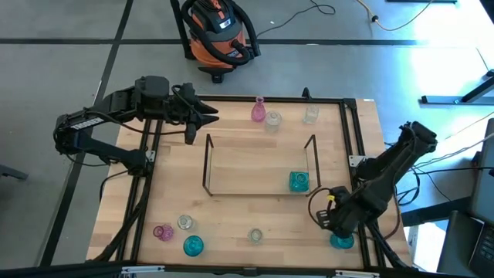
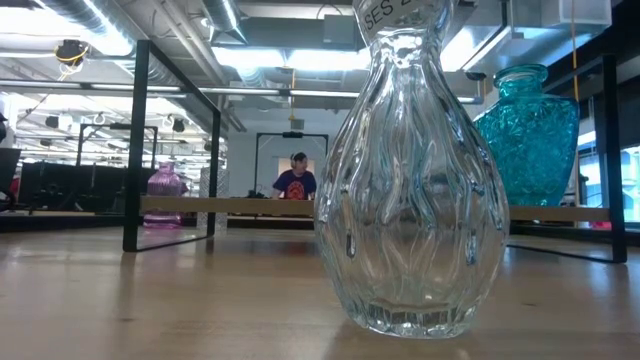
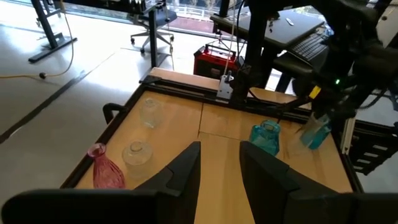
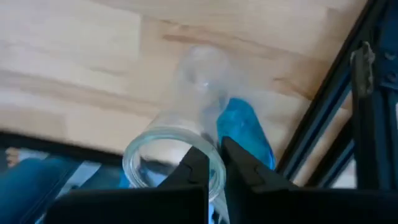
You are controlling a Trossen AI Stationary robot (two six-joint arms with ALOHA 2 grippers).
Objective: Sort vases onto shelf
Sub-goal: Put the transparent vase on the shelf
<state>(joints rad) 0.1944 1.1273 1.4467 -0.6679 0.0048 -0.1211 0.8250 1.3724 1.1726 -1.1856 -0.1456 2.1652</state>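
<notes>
Table (image 1: 247,205): the shelf (image 1: 260,164) stands mid-surface with one teal vase (image 1: 299,181) at its right end. Others are spread along the far and near edges. Left gripper (image 1: 207,117) waits over the far-left corner, fingers spread. Right gripper (image 4: 211,163) is at the near-right corner, fingers nearly together, seemingly pinching the rim of a clear vase (image 4: 245,134). The shelf lies far-left of it; the right arm is nearer.

Glossy ribbed glass vase (image 2: 412,190) (clear) on matt wooden table (image 2: 160,300)
</notes>
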